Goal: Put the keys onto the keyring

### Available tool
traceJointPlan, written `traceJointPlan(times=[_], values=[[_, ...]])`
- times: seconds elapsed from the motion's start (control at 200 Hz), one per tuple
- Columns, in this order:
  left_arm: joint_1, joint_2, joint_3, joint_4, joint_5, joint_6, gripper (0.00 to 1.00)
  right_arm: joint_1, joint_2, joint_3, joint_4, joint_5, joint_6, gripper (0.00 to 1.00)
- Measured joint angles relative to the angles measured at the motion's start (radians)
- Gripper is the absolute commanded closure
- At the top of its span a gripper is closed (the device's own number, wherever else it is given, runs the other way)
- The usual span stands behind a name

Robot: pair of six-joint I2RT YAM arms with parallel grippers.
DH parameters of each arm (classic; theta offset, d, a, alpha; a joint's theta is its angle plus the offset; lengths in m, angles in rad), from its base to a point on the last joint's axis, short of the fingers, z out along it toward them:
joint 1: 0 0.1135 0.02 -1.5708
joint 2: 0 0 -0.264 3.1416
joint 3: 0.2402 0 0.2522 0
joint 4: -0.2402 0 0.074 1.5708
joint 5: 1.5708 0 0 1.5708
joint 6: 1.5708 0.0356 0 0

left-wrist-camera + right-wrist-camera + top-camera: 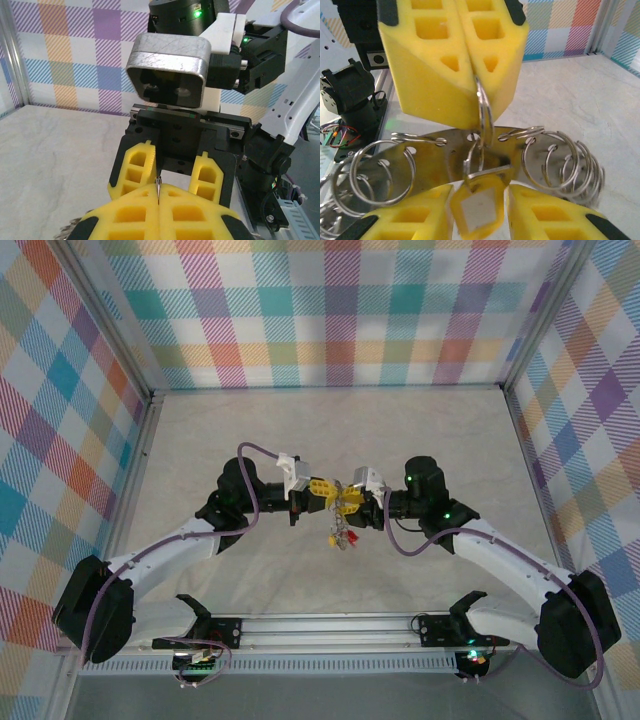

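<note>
The keyring (435, 155), a grey band with holes and many thin loops, hangs above the table (300, 430) between both claws. The right wrist view shows the left gripper (476, 87) pressed together on one of its loops. A yellow tag (475, 207) sits between the parted jaws of the right gripper (477, 192); whether they touch it I cannot tell. The top view adds the keys (342, 532) dangling below, with both arms bent inward and their wrists facing each other.

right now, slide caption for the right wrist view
Left fingers pinch a split ring at the keyring; right fingers flank a yellow tag.
</note>
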Motion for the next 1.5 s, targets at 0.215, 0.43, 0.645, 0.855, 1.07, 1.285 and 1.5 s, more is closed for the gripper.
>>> traceJointPlan(times=[0.215,0.43,0.645,0.855,1.07,1.285,1.5], values=[[0.0,-0.001,0.022,-0.057,0.025,0.043,1.0,0.0,-0.021,0.0,-0.058,-0.019,-0.014,0.63],[0.001,-0.004,0.022,-0.09,0.045,0.062,1.0,0.0,-0.075,0.0,-0.091,-0.062,-0.024,0.59],[0.002,-0.034,0.022,-0.11,0.069,0.081,1.0,0.0,-0.034,0.001,-0.097,-0.106,-0.026,0.61],[0.003,-0.04,0.023,-0.13,0.088,0.09,1.0,0.0,-0.008,0.034,-0.118,-0.134,-0.04,0.79],[0.003,-0.047,0.023,-0.142,0.095,0.092,1.0,0.0,-0.008,0.038,-0.119,-0.158,-0.032,0.96],[0.003,-0.048,0.034,-0.18,0.093,0.116,1.0,0.0,-0.009,0.038,-0.127,-0.151,-0.035,1.0],[0.003,-0.056,0.045,-0.24,0.086,0.148,1.0,0.0,-0.031,0.067,-0.177,-0.112,-0.044,1.0]])
